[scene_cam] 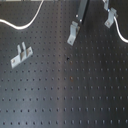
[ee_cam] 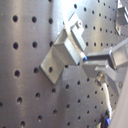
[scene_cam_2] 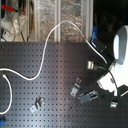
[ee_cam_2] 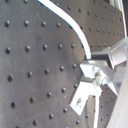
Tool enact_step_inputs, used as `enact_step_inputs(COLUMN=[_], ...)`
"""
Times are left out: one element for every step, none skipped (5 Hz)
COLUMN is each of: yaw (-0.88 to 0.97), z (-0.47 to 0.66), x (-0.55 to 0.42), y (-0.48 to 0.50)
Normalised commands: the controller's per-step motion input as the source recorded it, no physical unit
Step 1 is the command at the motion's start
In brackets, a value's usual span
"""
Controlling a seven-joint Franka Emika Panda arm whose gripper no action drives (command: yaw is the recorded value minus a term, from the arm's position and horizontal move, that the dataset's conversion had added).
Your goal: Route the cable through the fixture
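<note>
The cable (scene_cam_2: pixel 46 46) is a thin white cord that curves across the black pegboard in the second exterior view. In the first exterior view it shows at the top left (scene_cam: pixel 25 25) and the top right (scene_cam: pixel 119 31). My gripper (scene_cam: pixel 77 22) hangs by the top-right metal bracket. In the second wrist view the cable (ee_cam_2: pixel 75 29) runs straight into my fingers (ee_cam_2: pixel 117 53), which look shut on it right beside the bracket (ee_cam_2: pixel 84 94). The first wrist view shows the same bracket (ee_cam: pixel 64 50) close to the fingertips (ee_cam: pixel 107 56).
Another bracket (scene_cam: pixel 20 54) stands at the first exterior view's left, and the one (scene_cam: pixel 109 19) by my gripper at its top right with the cable passing by it. The second exterior view shows the white arm (scene_cam_2: pixel 120 50) at the right and clutter behind the board.
</note>
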Motion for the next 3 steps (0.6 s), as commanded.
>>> enact_step_inputs(yaw=[0.00,0.00,0.00], z=[0.05,-0.01,-0.01], x=[-0.293,-0.366,-0.289], y=[0.255,0.402,0.340])
